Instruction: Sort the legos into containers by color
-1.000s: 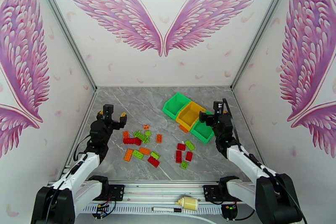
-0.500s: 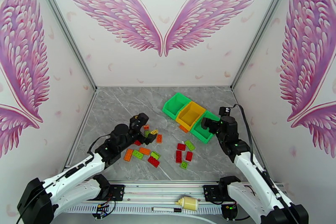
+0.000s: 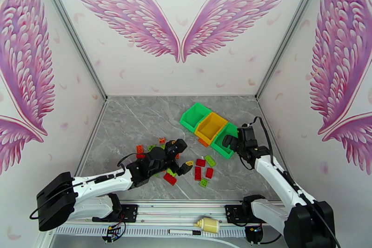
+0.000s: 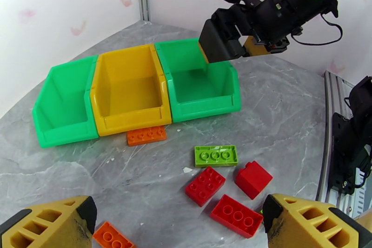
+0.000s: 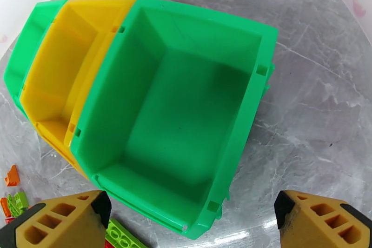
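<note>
While red legos lie nearby, the left pincer gapes.

A robotics lab booth. White panels with pink wings enclose a marble-look tabletop fronted by an aluminium rail.

We're getting bright, even light from overhead here, just soft faint shadows and no harsh glare. Everything's pretty sharp, though both wrist views bulge fisheye-style toward the edges.
</note>
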`<state>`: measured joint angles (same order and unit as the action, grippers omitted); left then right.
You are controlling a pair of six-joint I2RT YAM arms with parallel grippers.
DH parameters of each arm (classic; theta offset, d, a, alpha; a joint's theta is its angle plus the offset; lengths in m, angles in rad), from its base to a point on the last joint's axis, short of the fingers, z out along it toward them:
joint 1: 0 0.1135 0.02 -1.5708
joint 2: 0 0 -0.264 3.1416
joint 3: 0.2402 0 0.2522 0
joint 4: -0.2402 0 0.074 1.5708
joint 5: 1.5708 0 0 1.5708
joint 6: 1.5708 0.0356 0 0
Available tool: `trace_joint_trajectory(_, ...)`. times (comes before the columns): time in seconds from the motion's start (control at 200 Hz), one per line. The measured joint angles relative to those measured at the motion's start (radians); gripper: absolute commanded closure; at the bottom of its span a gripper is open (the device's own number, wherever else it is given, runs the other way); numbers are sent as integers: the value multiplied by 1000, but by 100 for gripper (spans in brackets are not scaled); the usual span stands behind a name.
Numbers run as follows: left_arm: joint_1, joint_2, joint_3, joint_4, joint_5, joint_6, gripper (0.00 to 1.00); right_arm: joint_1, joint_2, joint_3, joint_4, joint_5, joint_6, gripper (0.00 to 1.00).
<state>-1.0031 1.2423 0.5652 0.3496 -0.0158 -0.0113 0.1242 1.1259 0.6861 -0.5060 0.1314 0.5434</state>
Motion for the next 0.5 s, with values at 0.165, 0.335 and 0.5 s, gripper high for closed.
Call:
trace_joint_trajectory(0.165,-2,6,29,0,2,3,1,0,64,0,0,-9,58,25)
trace_joint_trajectory(0.335,-2,6,37,-5,2,4,1,0,97,0,0,-6,119,51)
trace_joint_trajectory(0.5,-2,6,37,-8,1,8,1,0,100,0,-2,-2,172,65)
